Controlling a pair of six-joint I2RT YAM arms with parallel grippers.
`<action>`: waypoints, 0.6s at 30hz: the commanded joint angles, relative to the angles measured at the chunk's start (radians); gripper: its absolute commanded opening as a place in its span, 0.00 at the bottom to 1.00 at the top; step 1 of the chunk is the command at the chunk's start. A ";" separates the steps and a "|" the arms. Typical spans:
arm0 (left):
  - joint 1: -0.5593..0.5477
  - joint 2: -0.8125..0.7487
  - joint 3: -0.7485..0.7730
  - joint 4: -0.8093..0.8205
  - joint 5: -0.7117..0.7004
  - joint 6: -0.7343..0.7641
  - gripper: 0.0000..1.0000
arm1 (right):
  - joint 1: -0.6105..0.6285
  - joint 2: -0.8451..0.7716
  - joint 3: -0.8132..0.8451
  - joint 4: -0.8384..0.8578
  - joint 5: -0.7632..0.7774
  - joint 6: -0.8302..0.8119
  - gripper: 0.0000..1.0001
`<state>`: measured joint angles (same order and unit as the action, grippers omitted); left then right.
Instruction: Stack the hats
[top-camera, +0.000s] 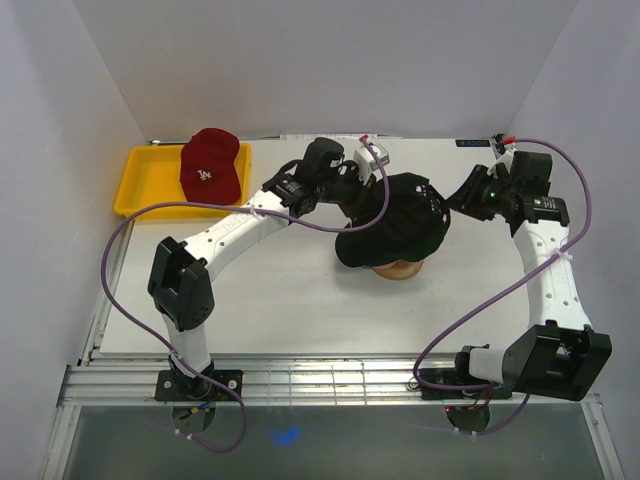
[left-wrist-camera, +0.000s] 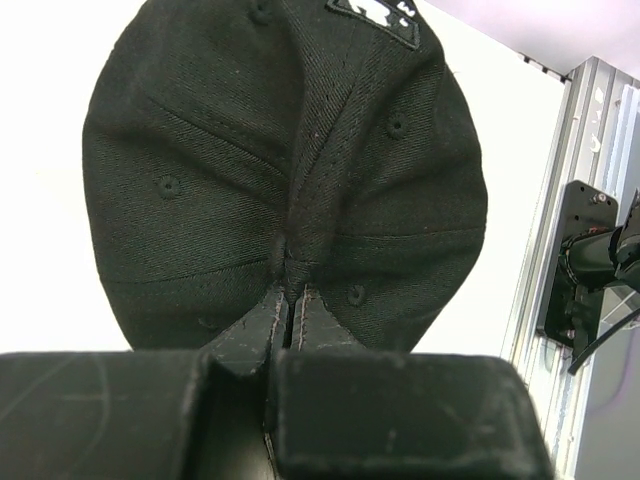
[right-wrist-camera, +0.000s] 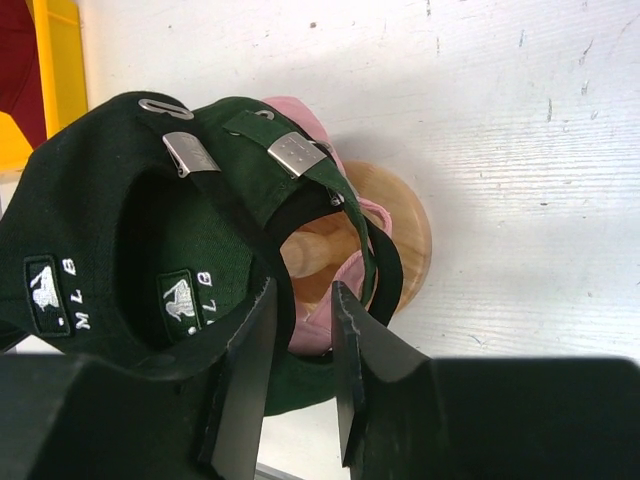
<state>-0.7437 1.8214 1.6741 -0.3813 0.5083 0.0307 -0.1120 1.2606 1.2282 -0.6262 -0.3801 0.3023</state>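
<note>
Black hat (left-wrist-camera: 290, 170) pinched by left fingers (left-wrist-camera: 250, 335), right fingers (right-wrist-camera: 245, 370) parted

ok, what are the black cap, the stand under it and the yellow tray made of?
Black cap: woven twill fabric, matte; diagonal weave, stitched seams and eyelets show.
Stand: looks like wood, pale tan with faint grain, smooth.
Yellow tray: probably plastic; even colour, slight sheen, moulded rim.

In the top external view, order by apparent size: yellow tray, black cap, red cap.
1. yellow tray and black cap: too alike to rank; the cap sits raised, nearer the camera.
2. red cap
</note>
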 joint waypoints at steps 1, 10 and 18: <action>-0.003 -0.048 -0.028 -0.002 -0.025 -0.014 0.08 | -0.005 0.008 -0.009 0.028 0.029 -0.026 0.33; -0.003 -0.045 -0.017 0.002 -0.036 -0.017 0.08 | -0.003 -0.015 0.022 0.034 0.001 -0.012 0.46; -0.005 -0.043 -0.010 -0.002 -0.036 -0.015 0.08 | 0.028 -0.006 0.071 0.020 -0.002 -0.011 0.49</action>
<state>-0.7437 1.8194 1.6623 -0.3649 0.4927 0.0105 -0.1009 1.2648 1.2476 -0.6273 -0.3763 0.3031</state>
